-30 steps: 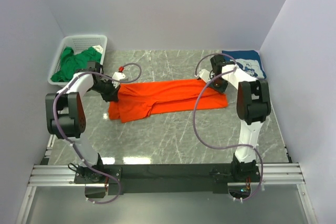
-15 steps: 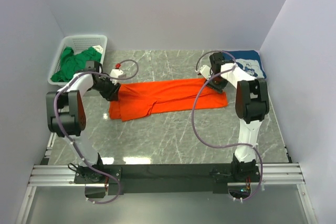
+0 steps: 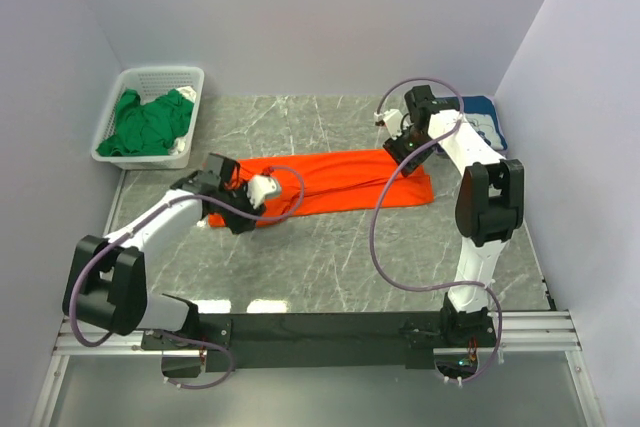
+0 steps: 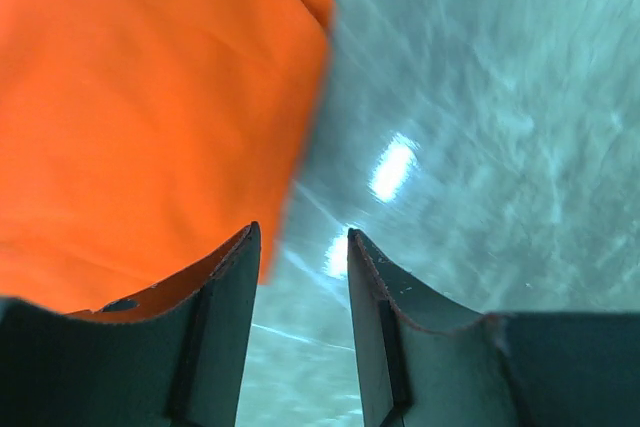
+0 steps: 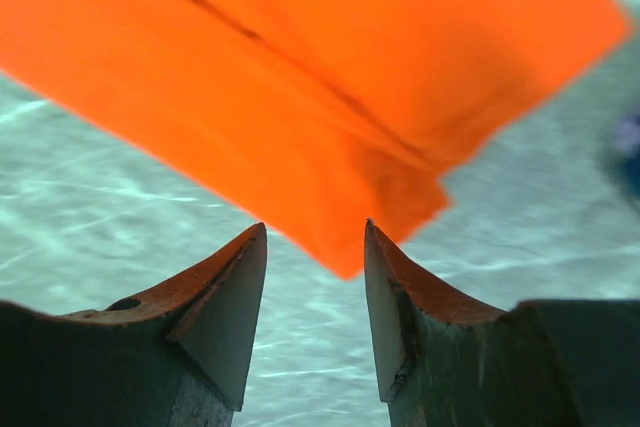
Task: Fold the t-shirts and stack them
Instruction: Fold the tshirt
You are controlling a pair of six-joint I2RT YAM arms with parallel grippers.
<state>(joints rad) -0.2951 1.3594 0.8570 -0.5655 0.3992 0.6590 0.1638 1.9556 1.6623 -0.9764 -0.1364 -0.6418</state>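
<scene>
The orange t-shirt (image 3: 330,182) lies as a long folded band across the middle of the table. My left gripper (image 3: 234,211) hovers open over its left end; in the left wrist view the orange t-shirt (image 4: 150,97) fills the left side, and nothing sits between the left gripper's (image 4: 300,232) fingers. My right gripper (image 3: 401,145) stands open by the band's right end, and the orange t-shirt's corner (image 5: 300,77) lies just ahead of the right gripper (image 5: 315,227). A navy t-shirt (image 3: 487,117) lies folded at the far right, partly hidden by the arm. The green t-shirt (image 3: 150,122) is bunched in the basket.
A white lattice basket (image 3: 160,73) stands at the far left corner against the wall. Walls close in the table on the left, back and right. Grey marble tabletop (image 3: 330,257) shows in front of the orange shirt.
Both grippers have opened and let go of the orange shirt. The left arm swung from the far left end toward the near side. The right gripper drew back toward the far side.
</scene>
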